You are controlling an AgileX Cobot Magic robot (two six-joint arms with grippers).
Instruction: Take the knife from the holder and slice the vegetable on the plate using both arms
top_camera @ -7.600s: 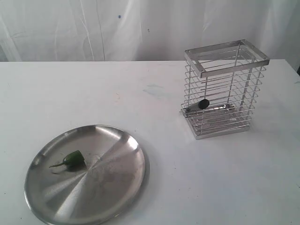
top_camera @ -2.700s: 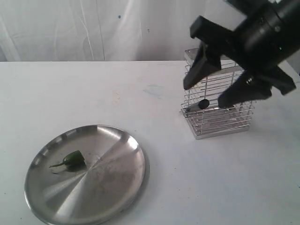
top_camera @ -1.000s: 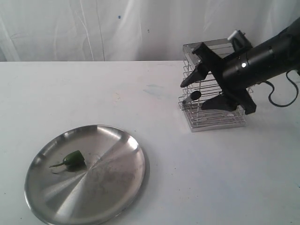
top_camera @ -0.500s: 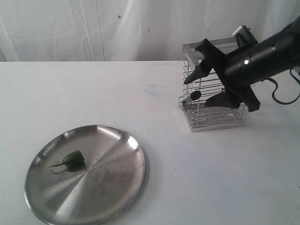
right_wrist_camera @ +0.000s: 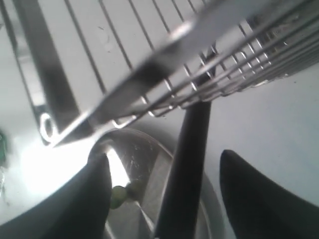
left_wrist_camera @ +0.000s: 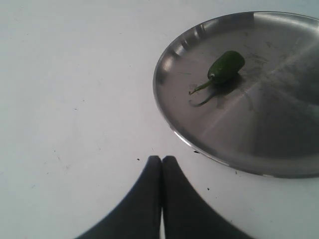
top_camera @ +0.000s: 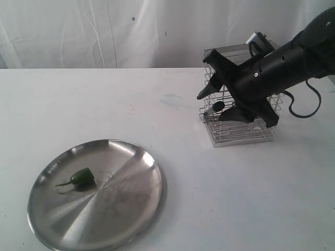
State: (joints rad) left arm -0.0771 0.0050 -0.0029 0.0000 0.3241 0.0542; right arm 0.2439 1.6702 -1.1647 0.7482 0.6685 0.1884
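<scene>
The chrome wire holder (top_camera: 236, 134) stands at the right, partly covered by my right arm. The knife's black handle end (top_camera: 218, 106) pokes out of its left side. My right gripper (top_camera: 220, 103) is open, with one finger above and one below that handle end. In the right wrist view the handle (right_wrist_camera: 188, 159) runs between the open fingers of that gripper (right_wrist_camera: 164, 158), under the holder's rim band (right_wrist_camera: 149, 74); the blade is hidden. The green vegetable (top_camera: 79, 178) lies on the steel plate (top_camera: 120, 209). My left gripper (left_wrist_camera: 162, 160) is shut and empty, just short of the plate (left_wrist_camera: 279, 124) and the vegetable (left_wrist_camera: 227, 64).
A white table carries everything, with a white curtain behind. A black cable (top_camera: 309, 107) loops off the right arm beside the holder. The left arm is outside the exterior view.
The right arm came in from the upper right and dropped to the holder. The holder has shifted a little to the left. In the last second the open fingers slid further left around the handle end.
</scene>
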